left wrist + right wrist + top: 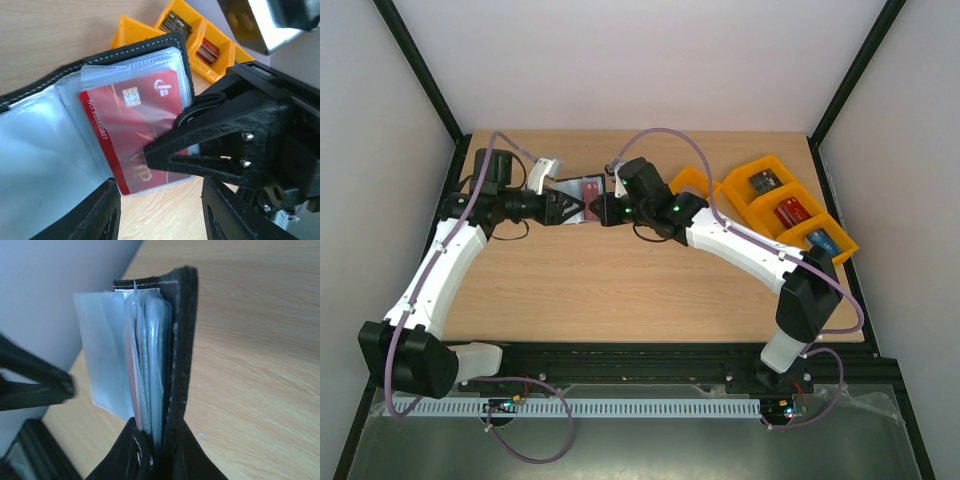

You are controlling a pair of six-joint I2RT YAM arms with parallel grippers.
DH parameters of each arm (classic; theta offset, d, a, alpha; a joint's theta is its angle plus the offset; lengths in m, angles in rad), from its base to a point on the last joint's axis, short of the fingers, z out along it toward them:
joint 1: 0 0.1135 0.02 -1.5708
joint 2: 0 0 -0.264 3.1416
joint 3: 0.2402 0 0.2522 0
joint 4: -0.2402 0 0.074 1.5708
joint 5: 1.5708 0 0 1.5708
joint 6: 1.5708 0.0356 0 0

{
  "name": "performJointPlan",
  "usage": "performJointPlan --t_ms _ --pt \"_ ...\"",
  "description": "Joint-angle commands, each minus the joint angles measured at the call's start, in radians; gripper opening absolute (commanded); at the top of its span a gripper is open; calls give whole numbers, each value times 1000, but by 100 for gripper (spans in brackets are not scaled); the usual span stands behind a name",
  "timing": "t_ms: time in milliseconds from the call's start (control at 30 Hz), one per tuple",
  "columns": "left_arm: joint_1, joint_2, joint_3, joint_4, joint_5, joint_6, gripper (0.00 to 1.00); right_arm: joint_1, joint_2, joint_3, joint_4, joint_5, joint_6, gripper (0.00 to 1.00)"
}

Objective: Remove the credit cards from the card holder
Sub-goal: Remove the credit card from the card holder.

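Red card (130, 135) sits inside the card holder (40, 165), not yet extracted. Right pincer (150, 150) pinches the holder's edge. Left pincer (160, 200) is spread in front of the card. Other cards (792, 212) lie in orange trays (740, 185), far right corner.

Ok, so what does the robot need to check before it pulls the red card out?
1. Black folding wallet is open: ok.
2. Right hand pinches the wallet's edge: ok.
3. Red plastic card is in plain view inside a clear pocket: ok.
4. Left hand is open, ready to grab: ok.
5. Card's edge sits between the left hand's fingers: cannot tell.
6. Orange plastic tray has a free slot: ok.
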Motion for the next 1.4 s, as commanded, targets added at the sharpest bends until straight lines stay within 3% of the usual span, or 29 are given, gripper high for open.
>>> performJointPlan --t_ms 0,300,733,900,1233,1367 --pt "4 -5 -35 63 114 -63 47 -2 -86 -59 229 -190 29 1" --pt "56 -19 -58 77 196 -84 47 -20 -114 -130 387 -331 76 2" --pt "94 -30 -68 84 219 -87 48 -21 -133 -140 446 -405 64 2" --pt "91 -31 -82 100 304 -104 47 -20 -135 -149 489 -444 72 2" --pt "36 -26 8 2 530 -7 28 -20 -107 -154 527 -458 84 2" --pt "28 -28 29 -34 564 23 10 -20 -105 -153 530 -460 85 2"
